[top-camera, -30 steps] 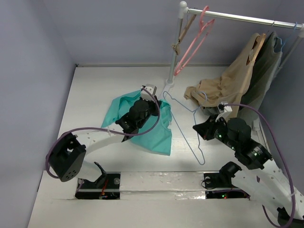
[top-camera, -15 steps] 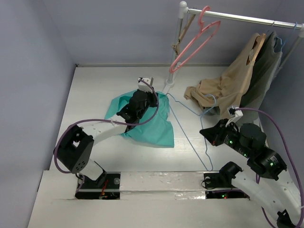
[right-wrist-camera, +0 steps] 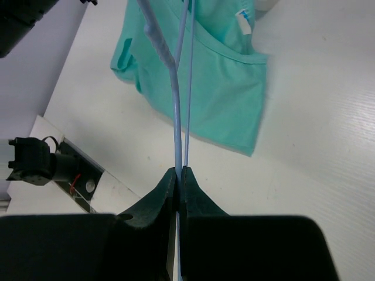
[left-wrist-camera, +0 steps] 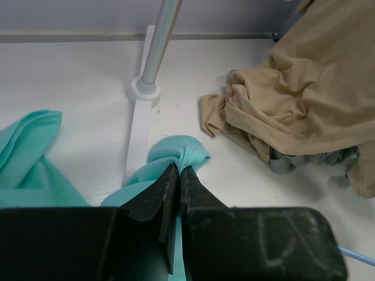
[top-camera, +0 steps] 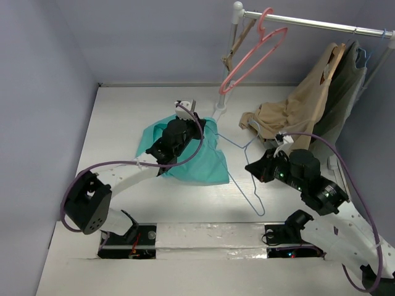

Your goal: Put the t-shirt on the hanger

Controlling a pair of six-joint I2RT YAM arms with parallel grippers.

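Observation:
The teal t-shirt [top-camera: 200, 165] lies crumpled on the white table, left of centre. My left gripper [top-camera: 191, 120] is shut on a bunched fold of its far edge, and the left wrist view shows that fold [left-wrist-camera: 183, 151] pinched at the jaws [left-wrist-camera: 179, 168]. The thin light-blue hanger [top-camera: 244, 184] hangs tilted over the table beside the t-shirt's right edge. My right gripper [top-camera: 254, 166] is shut on its wire. In the right wrist view the hanger's wire [right-wrist-camera: 177, 132] rises from the closed jaws [right-wrist-camera: 179, 170] across the t-shirt [right-wrist-camera: 220, 88].
A clothes rack pole [top-camera: 228, 55] stands at the back, its foot [left-wrist-camera: 146, 88] next to the held fold. On the rail hang a pink hanger [top-camera: 253, 55], a brown wooden hanger [top-camera: 237, 43], a tan garment [top-camera: 296, 111] and a dark grey-green garment [top-camera: 347, 86].
My right gripper swung right and nearer with the hanger, then came back left toward the t-shirt. The left gripper drew the t-shirt's fold slightly up and farther back.

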